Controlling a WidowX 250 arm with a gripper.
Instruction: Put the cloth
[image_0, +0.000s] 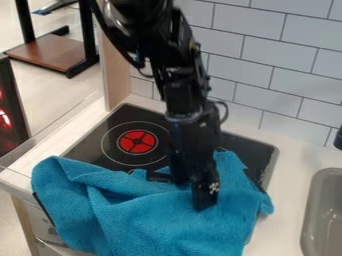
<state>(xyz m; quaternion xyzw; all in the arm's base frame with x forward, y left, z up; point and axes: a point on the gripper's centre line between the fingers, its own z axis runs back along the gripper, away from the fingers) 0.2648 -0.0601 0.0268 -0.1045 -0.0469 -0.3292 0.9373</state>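
Blue cloth draped across the stovetop and the counter's front edge; claw over the cloth, its opening and any hold indeterminable.

the cloth is blue; the stove black; its burner red, black-crossed.

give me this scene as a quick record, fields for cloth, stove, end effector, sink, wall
cloth: blue cloth, rumpled, draped over part of the stove and the counter's front edge
stove: black stove, round red patch uncovered
end effector: black end effector, down at the cloth, hold unclear
sink: grey sink, at picture right
wall: pale tiles behind the stove
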